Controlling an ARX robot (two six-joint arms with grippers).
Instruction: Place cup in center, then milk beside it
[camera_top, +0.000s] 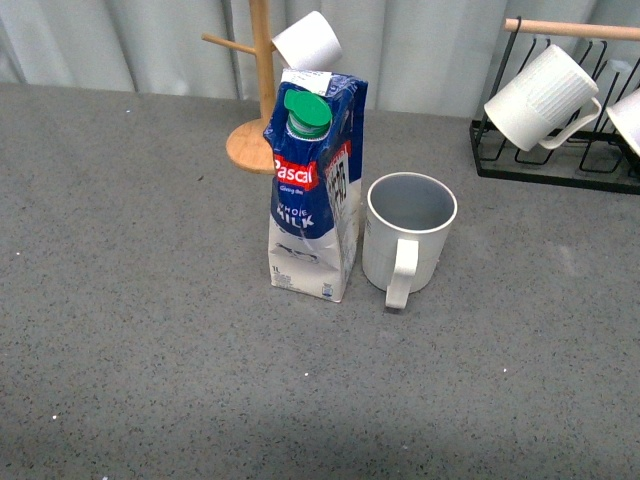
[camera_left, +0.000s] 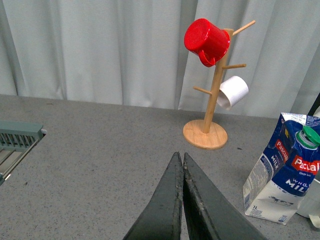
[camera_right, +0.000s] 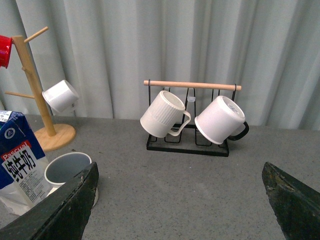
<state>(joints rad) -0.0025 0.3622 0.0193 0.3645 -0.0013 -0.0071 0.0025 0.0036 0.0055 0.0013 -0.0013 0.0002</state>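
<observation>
Left gripper (camera_left: 181, 165) is showing its fingers pressed together, holding nothing, hovering over bare table (camera_top: 130, 330). Right gripper (camera_right: 180, 200) is hanging with fingers spread wide, empty. Milk (camera_top: 312, 190) is standing upright mid-table, cup (camera_top: 408, 235) upright just beside it, handle facing the robot. Wooden mug tree (camera_top: 258, 90) is standing behind; wire rack (camera_top: 560, 110) is sitting further right.

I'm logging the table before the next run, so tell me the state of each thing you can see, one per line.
Off-white ceramic mug: upright, empty, handle toward camera.
Blue-and-white milk carton: upright, green cap on, beside the mug.
Small smooth white cup: hung on the wooden mug tree.
Red cup: hung at the tree's top.
White ribbed mug: hanging on the black wire rack.
Left gripper: shut.
Right gripper: open.
</observation>
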